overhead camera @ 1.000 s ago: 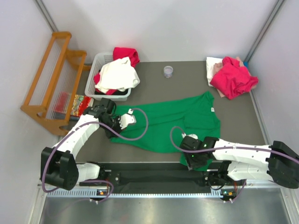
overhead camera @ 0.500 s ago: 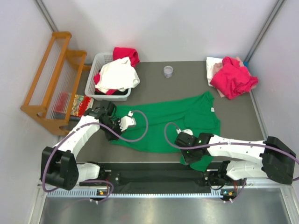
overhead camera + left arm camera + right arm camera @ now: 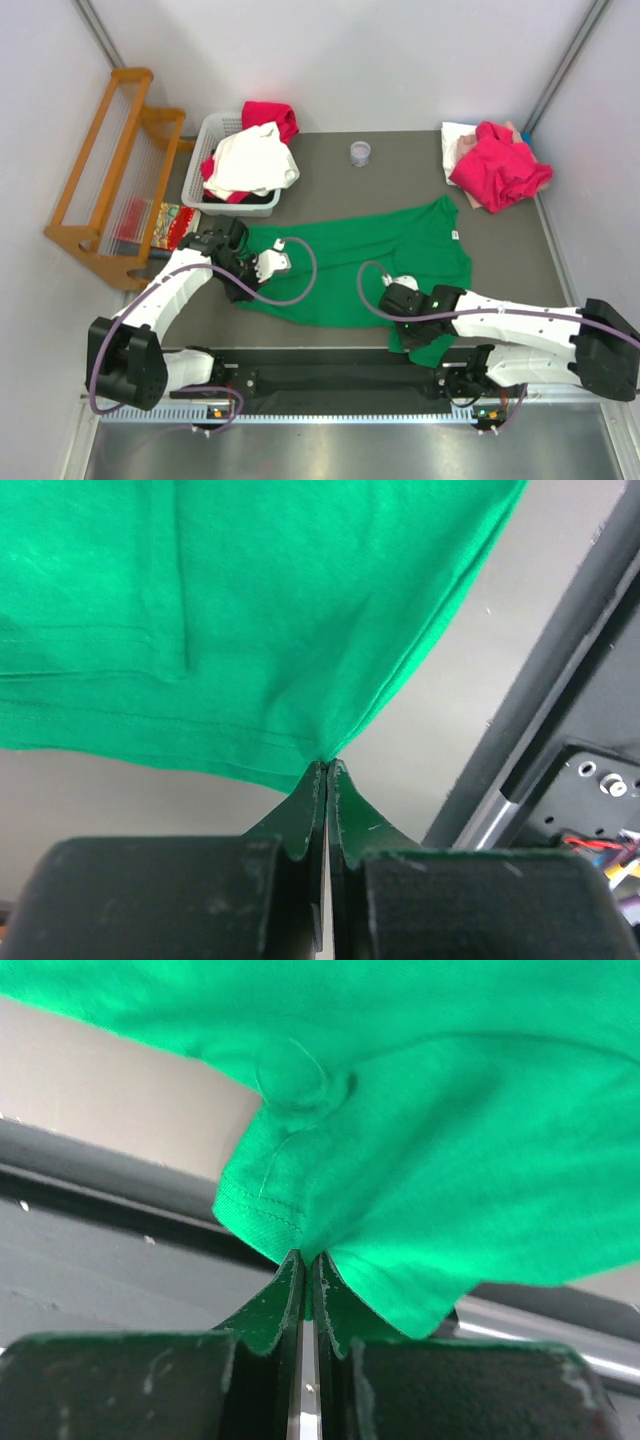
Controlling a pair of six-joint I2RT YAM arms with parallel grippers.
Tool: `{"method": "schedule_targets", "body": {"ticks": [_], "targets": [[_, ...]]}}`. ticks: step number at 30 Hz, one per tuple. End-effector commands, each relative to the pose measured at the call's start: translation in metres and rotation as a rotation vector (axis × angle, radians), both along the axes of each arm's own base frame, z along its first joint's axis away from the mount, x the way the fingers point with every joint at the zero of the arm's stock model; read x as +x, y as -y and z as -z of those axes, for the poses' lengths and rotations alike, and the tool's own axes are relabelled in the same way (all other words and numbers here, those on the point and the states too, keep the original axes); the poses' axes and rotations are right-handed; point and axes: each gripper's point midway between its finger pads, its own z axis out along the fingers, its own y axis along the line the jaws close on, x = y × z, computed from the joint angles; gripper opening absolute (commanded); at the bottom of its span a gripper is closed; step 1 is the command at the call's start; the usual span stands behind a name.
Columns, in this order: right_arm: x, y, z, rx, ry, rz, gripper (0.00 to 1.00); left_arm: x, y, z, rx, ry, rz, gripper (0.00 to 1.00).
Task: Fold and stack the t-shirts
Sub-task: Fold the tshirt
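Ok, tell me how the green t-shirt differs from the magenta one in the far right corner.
The green t-shirt lies spread out mid-table; the magenta t-shirt sits crumpled in a heap. The left claw and right claw each pinch the green t-shirt's edge; no claw touches the magenta t-shirt. Both are plain-coloured tees.

Bright, even overhead light, soft shadows; wrist cams w/ slight near-foreground blur.

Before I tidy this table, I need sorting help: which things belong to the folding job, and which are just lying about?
Job: green t-shirt, magenta t-shirt at the far right, white t-shirt at the far left.
Lying about: white basket, wooden rack, small cup.
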Motion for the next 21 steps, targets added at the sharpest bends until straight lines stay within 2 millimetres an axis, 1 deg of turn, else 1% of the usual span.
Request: {"method": "schedule_targets", "body": {"ticks": [1, 2, 4, 5, 6, 8, 10, 11, 12, 13, 14, 15, 16, 19, 21], "targets": [[-0.012, 0.016, -0.017, 0.000, -0.002, -0.003, 0.00, -0.013, -0.002, -0.009, -0.004, -0.026, 0.026, 0.00], [-0.022, 0.022, -0.019, -0.004, -0.036, -0.005, 0.00, -0.017, -0.002, -0.014, -0.002, -0.040, 0.038, 0.00], [-0.028, 0.026, -0.032, 0.017, -0.040, 0.011, 0.00, -0.021, -0.003, -0.018, 0.000, -0.054, 0.045, 0.00], [-0.029, 0.031, -0.036, 0.008, -0.033, 0.015, 0.00, -0.020, -0.003, -0.023, -0.001, -0.046, 0.049, 0.00], [-0.034, 0.038, -0.043, -0.012, -0.043, 0.010, 0.00, -0.023, -0.004, -0.025, 0.000, -0.058, 0.051, 0.00], [-0.040, 0.033, -0.055, 0.040, -0.047, 0.011, 0.00, -0.022, -0.003, -0.032, -0.004, -0.045, 0.055, 0.00], [-0.049, 0.028, -0.060, 0.070, -0.070, -0.001, 0.00, -0.026, -0.004, -0.036, -0.002, -0.056, 0.060, 0.00], [-0.053, 0.023, -0.064, 0.090, -0.073, -0.006, 0.00, -0.025, -0.003, -0.040, -0.005, -0.050, 0.061, 0.00], [-0.060, 0.019, -0.067, 0.101, -0.073, -0.043, 0.00, -0.027, -0.004, -0.043, -0.003, -0.056, 0.064, 0.00], [-0.064, 0.014, -0.069, 0.115, -0.077, -0.031, 0.00, -0.032, -0.006, -0.045, 0.004, -0.079, 0.065, 0.00], [-0.067, 0.011, -0.070, 0.118, -0.069, -0.039, 0.00, -0.033, -0.006, -0.048, 0.003, -0.081, 0.068, 0.00], [-0.074, 0.007, -0.073, 0.126, -0.070, -0.075, 0.00, -0.037, -0.006, -0.050, 0.005, -0.093, 0.071, 0.00], [-0.077, 0.003, -0.072, 0.114, -0.073, -0.068, 0.00, -0.041, -0.008, -0.052, 0.008, -0.107, 0.071, 0.00], [-0.071, -0.004, -0.076, 0.088, -0.033, -0.066, 0.00, -0.043, -0.008, -0.056, 0.006, -0.091, 0.069, 0.00], [-0.053, -0.010, -0.088, 0.087, 0.056, -0.031, 0.00, -0.038, -0.008, -0.055, 0.008, -0.067, 0.060, 0.00]]}}
